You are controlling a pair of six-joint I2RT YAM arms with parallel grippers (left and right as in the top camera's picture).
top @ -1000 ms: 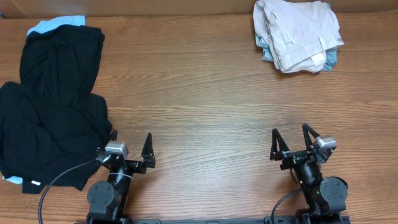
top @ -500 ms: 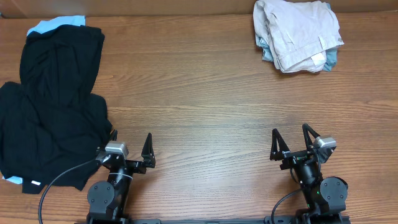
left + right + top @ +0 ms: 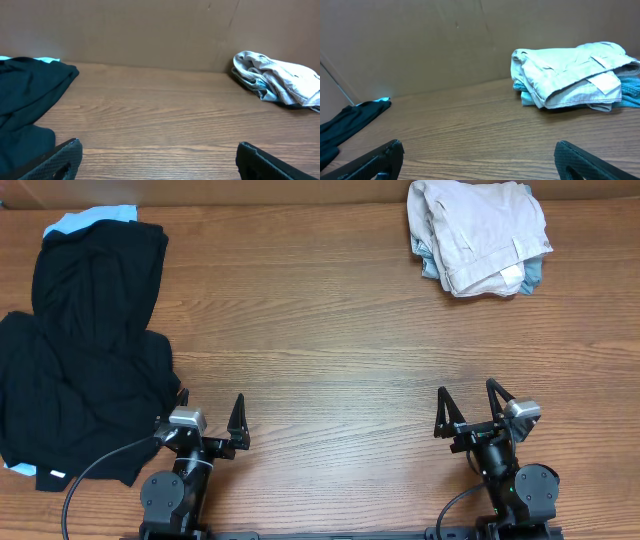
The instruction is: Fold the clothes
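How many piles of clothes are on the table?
2. A black pile lies at the left edge; the beige shorts sit folded atop blue denim at the far right. More garments may hide underneath.

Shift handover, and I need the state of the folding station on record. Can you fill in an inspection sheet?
Surface: wooden table, bare in the middle.
Job's things: beige shorts in a compact bundle at the far right corner, lying on top of light-blue denim.
Clutter: black garments heaped along the left side, with a light-blue cloth showing at their far edge.
Grippers: left gripper open and empty; right gripper open and empty; both are at the near edge.
Cables: grey cable loops from the left arm base across the black garments.
Surroundings: plain brown wall behind the table.
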